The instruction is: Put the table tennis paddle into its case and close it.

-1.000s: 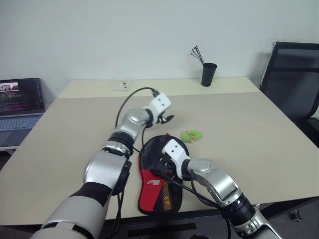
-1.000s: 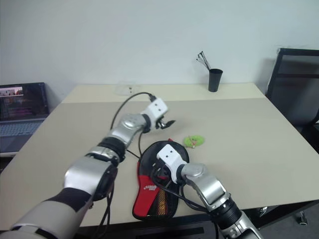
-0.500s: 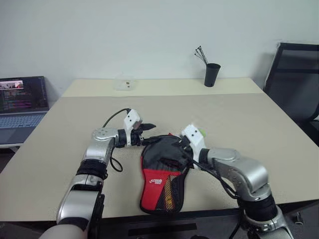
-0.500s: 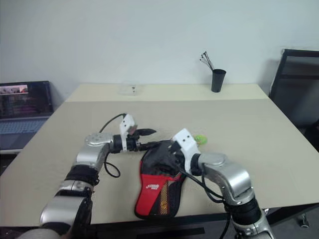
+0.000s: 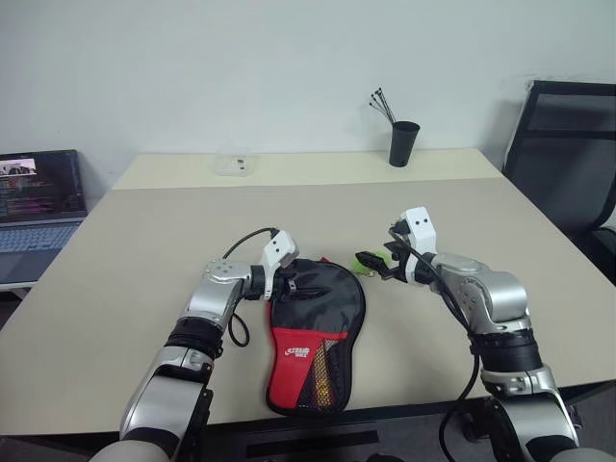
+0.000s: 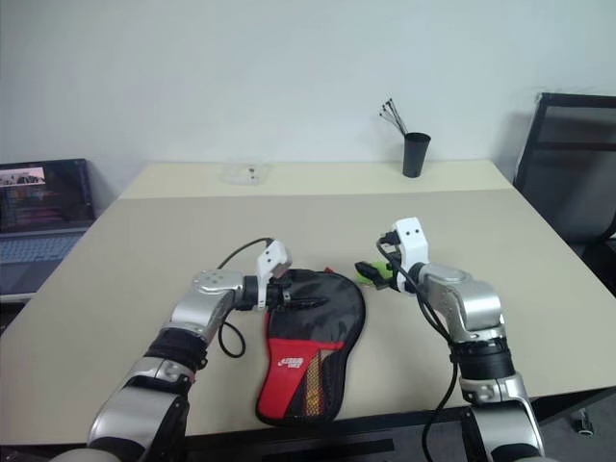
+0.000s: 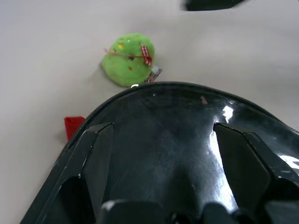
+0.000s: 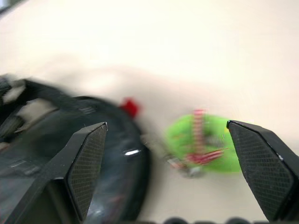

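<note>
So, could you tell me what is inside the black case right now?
The case lies flat on the table, its fabric covering whatever it holds, so I cannot tell. A small red bit shows at its rim; no paddle face or handle is visible.

One case point(image 5: 318, 332), one green toy point(image 7: 128, 64), one black cup point(image 5: 403, 143), one laptop point(image 5: 38, 207), one chair point(image 5: 563, 154).

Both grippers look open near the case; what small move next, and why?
Probably close the right gripper on the green toy to get hold of the zipper. The left one hovers open at the round end, while the right gripper hangs open over the green toy, gripping nothing.
</note>
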{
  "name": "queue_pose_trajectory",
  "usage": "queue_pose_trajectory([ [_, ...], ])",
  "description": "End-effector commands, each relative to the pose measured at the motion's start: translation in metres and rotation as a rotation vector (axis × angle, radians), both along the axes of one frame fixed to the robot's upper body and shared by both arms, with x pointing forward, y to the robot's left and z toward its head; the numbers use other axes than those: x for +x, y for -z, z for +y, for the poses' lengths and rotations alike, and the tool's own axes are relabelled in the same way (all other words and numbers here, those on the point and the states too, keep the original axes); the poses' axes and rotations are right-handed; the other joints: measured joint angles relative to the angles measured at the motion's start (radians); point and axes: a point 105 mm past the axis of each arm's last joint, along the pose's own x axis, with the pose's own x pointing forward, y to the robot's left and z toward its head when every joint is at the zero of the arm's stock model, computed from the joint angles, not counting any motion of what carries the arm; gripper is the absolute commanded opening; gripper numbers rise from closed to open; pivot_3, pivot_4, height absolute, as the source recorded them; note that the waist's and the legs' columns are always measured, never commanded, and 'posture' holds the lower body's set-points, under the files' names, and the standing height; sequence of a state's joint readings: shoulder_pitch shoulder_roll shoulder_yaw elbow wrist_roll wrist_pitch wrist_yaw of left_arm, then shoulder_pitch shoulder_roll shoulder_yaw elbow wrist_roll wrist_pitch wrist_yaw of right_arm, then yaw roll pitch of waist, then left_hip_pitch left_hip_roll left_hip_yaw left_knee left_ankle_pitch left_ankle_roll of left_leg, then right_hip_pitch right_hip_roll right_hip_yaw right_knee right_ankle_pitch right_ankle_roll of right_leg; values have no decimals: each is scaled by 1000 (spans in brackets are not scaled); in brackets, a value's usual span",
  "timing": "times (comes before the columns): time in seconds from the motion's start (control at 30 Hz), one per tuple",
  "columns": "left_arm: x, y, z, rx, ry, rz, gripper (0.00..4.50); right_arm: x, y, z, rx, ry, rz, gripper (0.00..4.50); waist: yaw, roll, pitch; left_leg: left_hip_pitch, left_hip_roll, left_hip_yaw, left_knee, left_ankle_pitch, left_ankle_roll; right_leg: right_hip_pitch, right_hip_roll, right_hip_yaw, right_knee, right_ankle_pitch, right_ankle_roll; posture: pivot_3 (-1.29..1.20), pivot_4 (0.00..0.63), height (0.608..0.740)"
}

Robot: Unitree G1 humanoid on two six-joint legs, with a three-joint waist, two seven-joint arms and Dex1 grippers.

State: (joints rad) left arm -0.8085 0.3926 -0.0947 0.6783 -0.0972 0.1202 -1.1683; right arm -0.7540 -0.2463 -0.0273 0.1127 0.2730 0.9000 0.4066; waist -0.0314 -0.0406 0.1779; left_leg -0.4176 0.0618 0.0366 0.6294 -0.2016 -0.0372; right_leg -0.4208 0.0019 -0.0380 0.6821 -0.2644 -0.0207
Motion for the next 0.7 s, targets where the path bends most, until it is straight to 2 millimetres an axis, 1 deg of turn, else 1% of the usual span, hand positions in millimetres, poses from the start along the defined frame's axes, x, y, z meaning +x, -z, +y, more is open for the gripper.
queue_pose_trajectory([
  [0.03,2,-14,-4,-9,17,-51,3700,23,-10,-14,9,99,-70,4500,1,0,0,0,0,0,0,0,0,0,0,0,0,0,0,0,150,740],
  [0.13,2,-13,-3,-9,15,-50,3700,38,3,-19,22,140,-34,4500,2,0,0,0,0,0,0,0,0,0,0,0,0,0,0,0,150,740],
  [0.2,1,-13,-2,-9,14,-50,3700,43,10,-18,19,143,-19,4500,2,0,0,0,0,1,0,0,0,0,0,0,0,0,-1,0,150,740],
  [0.37,0,-10,-2,-10,11,-47,3700,45,32,-12,-8,134,28,4500,1,0,0,0,0,1,-1,0,0,0,0,1,0,1,-1,0,150,740],
  [0.5,-1,-7,-1,-9,9,-42,3700,43,42,-5,-2,117,60,4500,-1,0,0,1,0,1,0,0,0,0,0,1,0,1,-1,0,150,740],
  [0.6,-1,-5,-2,-3,14,-42,3731,42,45,-3,14,117,72,3944,-1,0,0,1,1,1,0,0,0,0,0,1,1,1,-1,0,150,740],
  [0.7,-1,-4,-4,8,25,-46,3731,42,45,-3,16,119,73,2917,-1,0,0,1,1,1,0,0,0,0,0,1,1,1,-1,0,150,740],
])
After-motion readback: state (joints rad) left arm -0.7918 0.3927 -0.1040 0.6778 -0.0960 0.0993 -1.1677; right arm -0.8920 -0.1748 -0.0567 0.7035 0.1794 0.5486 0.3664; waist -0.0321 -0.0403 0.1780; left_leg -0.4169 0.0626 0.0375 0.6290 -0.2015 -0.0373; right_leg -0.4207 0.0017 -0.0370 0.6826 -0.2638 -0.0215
